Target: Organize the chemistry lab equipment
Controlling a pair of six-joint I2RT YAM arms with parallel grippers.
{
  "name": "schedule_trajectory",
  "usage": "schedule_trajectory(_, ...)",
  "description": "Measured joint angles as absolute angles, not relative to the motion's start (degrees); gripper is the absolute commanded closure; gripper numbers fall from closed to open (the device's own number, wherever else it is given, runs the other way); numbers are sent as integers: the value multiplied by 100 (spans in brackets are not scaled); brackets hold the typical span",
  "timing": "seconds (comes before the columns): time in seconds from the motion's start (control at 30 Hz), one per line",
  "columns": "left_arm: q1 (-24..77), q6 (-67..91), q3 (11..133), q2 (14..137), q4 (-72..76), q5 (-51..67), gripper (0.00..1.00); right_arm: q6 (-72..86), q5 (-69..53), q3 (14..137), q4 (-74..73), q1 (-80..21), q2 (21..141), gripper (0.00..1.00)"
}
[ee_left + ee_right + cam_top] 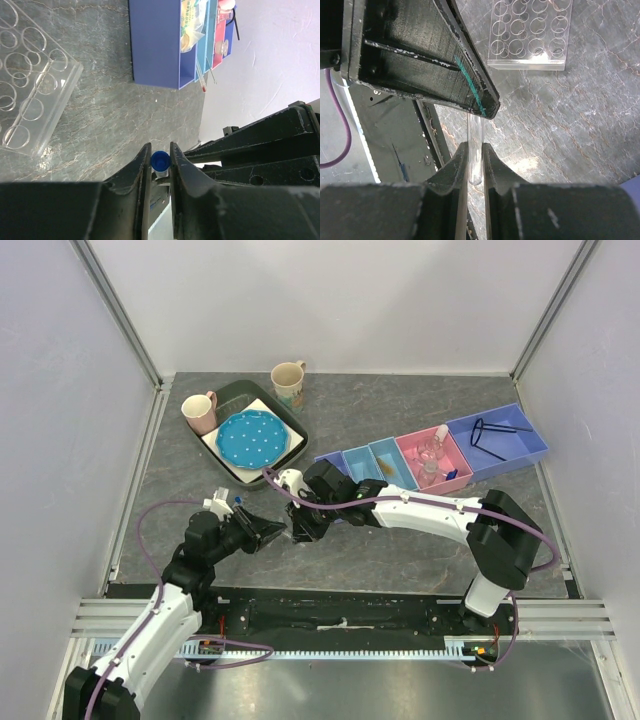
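Meeting nose to nose mid-table in the top view, left gripper [268, 532] and right gripper [298, 526] appear set for a handover. Left wrist: jaws pinch the blue-capped clear tube [160, 161] at its cap. Right wrist: jaws clamp its glass body, steadying it near the clear rack [530, 30].

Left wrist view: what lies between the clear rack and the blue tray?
Only bare grey table separates the clear rack from the blue tray in the left wrist view.

Bright, even light — soft shadows, close foreground slightly blurred
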State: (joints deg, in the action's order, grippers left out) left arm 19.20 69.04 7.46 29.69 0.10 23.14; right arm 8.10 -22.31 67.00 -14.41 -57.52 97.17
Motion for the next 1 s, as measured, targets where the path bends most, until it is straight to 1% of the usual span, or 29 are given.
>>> schedule_trajectory(0.03,1920,6901,746,2976,5,2322,84,810,-2248,6700,-1446,-5752,9717,88)
schedule_trajectory(0.07,1920,6899,746,2976,5,2340,89,810,-2252,6700,-1452,-5752,9717,87)
schedule_trajectory(0.1,1920,6895,746,2976,5,2366,91,810,-2268,6700,-1468,-5752,9717,86)
schedule_trajectory(0.13,1920,6895,746,2974,3,2390,93,808,-2283,6700,-1472,-5752,9717,80)
schedule_trajectory(0.17,1920,6895,746,2974,-3,2412,97,808,-2294,6702,-1483,-5752,9717,77)
schedule_trajectory(0.2,1920,6895,746,2974,-10,2423,98,799,-2309,6702,-1498,-5749,9717,74)
schedule_trajectory(0.23,1920,6893,746,2974,-27,2438,98,779,-2327,6702,-1511,-5749,9717,68)
schedule_trajectory(0.3,1920,6877,746,2965,-36,2469,98,735,-2366,6702,-1514,-5752,9717,62)
schedule_trajectory(0.33,1920,6855,749,2947,-56,2482,98,703,-2377,6702,-1514,-5749,9717,55)
schedule_trajectory(0.4,1922,6766,788,2869,-226,2462,98,622,-2405,6702,-1520,-5739,9712,47)
schedule_trajectory(0.43,1920,6716,825,2832,-346,2436,98,569,-2423,6702,-1531,-5730,9703,39)
schedule_trajectory(0.5,1922,6558,980,2738,-716,2290,98,458,-2477,6702,-1559,-5688,9671,31)
schedule_trajectory(0.53,1925,6453,1114,2670,-939,2180,98,397,-2512,6702,-1584,-5653,9642,23)
schedule_trajectory(0.6,1927,6252,1352,2576,-1306,1892,98,224,-2593,6702,-1656,-5559,9553,16)
schedule_trajectory(0.63,1927,6154,1479,2534,-1490,1761,98,119,-2648,6702,-1682,-5516,9509,9)
schedule_trajectory(0.73,1925,5813,1931,2458,-2036,1221,98,-134,-2845,6702,-1787,-5341,9330,3)
schedule_trajectory(0.87,1925,5282,2528,2571,-2672,322,98,-362,-3009,6705,-1846,-5155,9120,2)
schedule_trajectory(1.0,1925,4866,2805,2904,-2963,-493,98,-482,-3146,6705,-1874,-5043,8980,2)
